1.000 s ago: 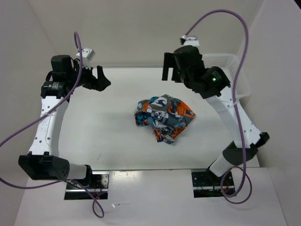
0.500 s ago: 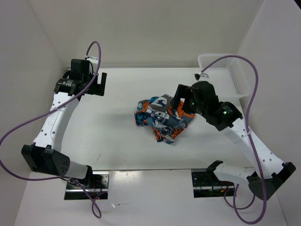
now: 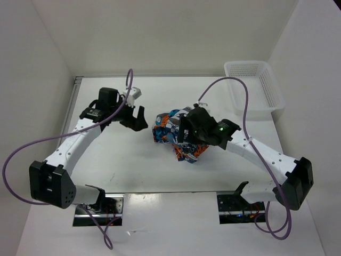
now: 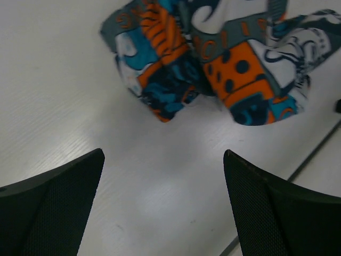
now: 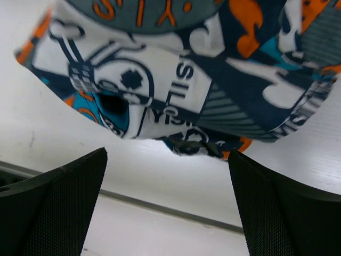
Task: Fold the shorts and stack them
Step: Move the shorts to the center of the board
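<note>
The shorts lie crumpled in a heap at the middle of the table, printed in blue, teal, orange, white and black with skull motifs. My left gripper is open and empty just left of the heap; the shorts lie ahead of its fingers. My right gripper is open and empty, hanging over the heap's near right side and covering part of it. In the right wrist view the shorts fill the upper frame, just beyond the fingers.
A white mesh basket stands at the back right of the table. The white walls close in at the left, back and right. A seam runs along the table's near edge.
Both arms have swung down and in from the back of the table. The left gripper now sits beside the heap's left edge, the right gripper over its near right side. The shorts have not moved.
</note>
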`<state>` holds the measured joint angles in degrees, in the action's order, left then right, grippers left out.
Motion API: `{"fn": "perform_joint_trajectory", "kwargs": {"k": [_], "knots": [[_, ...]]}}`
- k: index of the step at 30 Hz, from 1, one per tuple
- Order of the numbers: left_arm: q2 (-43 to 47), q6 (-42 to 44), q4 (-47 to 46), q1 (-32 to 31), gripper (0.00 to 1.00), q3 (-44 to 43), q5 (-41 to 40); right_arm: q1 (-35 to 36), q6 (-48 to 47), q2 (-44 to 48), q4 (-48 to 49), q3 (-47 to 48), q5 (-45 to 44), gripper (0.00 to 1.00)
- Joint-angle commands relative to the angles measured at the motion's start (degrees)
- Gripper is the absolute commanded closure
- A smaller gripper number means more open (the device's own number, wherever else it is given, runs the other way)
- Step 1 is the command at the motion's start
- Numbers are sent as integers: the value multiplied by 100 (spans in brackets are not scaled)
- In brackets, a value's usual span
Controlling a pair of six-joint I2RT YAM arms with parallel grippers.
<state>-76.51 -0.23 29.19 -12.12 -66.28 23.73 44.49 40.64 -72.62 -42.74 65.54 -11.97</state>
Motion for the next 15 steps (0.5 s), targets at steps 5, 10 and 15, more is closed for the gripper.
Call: {"fn": "perform_joint_trajectory", "kwargs": {"k": [5, 10, 15], "knots": [[-417, 23, -1056, -291, 1, 326, 889, 850, 734, -243, 143, -603, 88, 9], [-996, 23, -1634, -291, 3, 616, 554, 1150, 1103, -673, 363, -727, 107, 11], [-2032, 23, -1628, -422, 6, 153, 414, 878, 1218, -938, 363, -639, -368, 13]]}}
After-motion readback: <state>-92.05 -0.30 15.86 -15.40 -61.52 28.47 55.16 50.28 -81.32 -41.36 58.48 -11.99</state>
